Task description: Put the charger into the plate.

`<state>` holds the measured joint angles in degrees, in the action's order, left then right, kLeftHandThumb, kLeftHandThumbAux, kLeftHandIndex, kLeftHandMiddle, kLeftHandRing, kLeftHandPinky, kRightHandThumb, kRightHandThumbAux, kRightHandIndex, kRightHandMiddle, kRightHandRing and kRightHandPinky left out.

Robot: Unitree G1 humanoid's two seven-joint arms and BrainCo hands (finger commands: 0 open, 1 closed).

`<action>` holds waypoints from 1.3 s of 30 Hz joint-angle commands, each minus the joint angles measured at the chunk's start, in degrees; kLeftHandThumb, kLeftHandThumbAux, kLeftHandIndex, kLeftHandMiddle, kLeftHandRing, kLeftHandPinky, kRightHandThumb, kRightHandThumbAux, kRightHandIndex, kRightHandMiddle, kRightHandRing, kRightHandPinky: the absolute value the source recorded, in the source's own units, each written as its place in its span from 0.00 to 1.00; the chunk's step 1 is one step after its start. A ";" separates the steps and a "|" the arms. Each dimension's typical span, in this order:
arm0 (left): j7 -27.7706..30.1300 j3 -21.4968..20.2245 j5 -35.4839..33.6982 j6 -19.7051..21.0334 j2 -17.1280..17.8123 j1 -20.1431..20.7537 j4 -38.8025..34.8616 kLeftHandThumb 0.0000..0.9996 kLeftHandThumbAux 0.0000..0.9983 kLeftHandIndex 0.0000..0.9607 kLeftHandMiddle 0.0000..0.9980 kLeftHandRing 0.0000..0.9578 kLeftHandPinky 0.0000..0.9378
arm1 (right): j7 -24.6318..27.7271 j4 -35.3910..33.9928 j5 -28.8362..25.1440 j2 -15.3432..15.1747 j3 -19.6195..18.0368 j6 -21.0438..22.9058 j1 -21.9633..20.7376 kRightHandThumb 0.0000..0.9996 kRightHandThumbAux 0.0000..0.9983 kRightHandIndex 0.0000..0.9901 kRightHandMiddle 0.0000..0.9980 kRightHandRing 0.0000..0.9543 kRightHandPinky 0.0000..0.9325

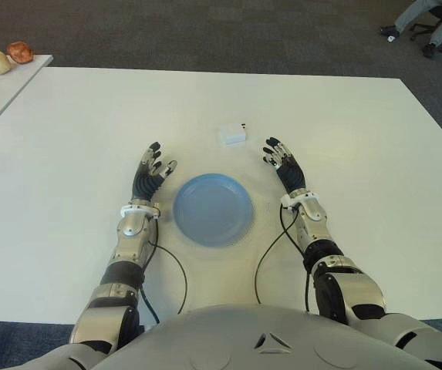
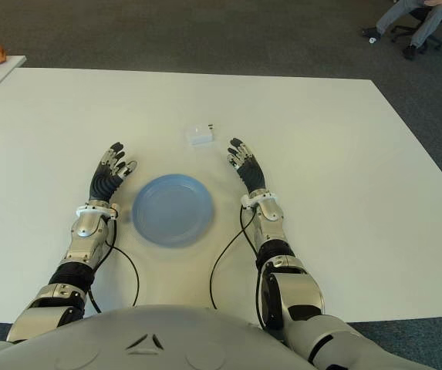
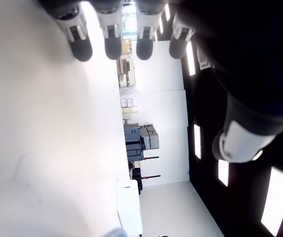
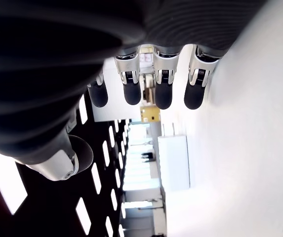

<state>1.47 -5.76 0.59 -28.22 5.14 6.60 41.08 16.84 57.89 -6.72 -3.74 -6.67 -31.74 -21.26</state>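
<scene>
While both hands lie open and empty beside the blue plate [image 1: 213,208], the white charger [image 1: 233,134] sits on the surface [image 1: 375,169] just beyond it. I'd send the right hand [image 1: 282,164] forward-left, pinching its flat sides, prongs clear; the left hand [image 1: 150,175] waits.

You have a white table [image 1: 359,139] under everything, with dark grey carpet [image 1: 205,31] beyond its far edge. Far off to the left stands a second white surface [image 1: 5,81] carrying a few rounded items [image 1: 18,52], one reddish-brown, one pale. At the far right, a person's legs [image 1: 429,15] show beside a wheeled chair base [image 1: 425,32].
</scene>
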 commanded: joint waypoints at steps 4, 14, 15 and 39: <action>-1.11 0.63 0.20 2.39 -1.87 -2.36 3.70 0.00 0.62 0.03 0.07 0.07 0.09 | -8.99 1.40 3.57 1.29 0.24 -2.94 5.11 0.08 0.67 0.09 0.09 0.08 0.12; -1.35 0.62 0.29 1.89 -2.17 -1.25 5.33 0.00 0.63 0.03 0.07 0.07 0.09 | -30.75 -9.54 23.48 -1.32 8.03 -5.12 5.98 0.11 0.72 0.05 0.06 0.06 0.08; -1.40 0.61 0.30 1.79 -2.20 -1.08 5.61 0.00 0.63 0.03 0.07 0.07 0.09 | -32.29 -9.79 25.06 -1.78 8.70 -4.89 5.87 0.11 0.71 0.05 0.06 0.05 0.08; -0.86 0.27 -0.62 -0.56 -3.03 3.23 13.39 0.00 0.64 0.02 0.07 0.07 0.10 | -51.23 3.04 45.68 -10.70 25.06 2.09 -13.72 0.12 0.56 0.00 0.00 0.00 0.00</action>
<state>-0.22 -5.82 0.38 -31.38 3.63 12.96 50.16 -35.99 59.81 38.24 -13.76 17.20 -31.21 -33.41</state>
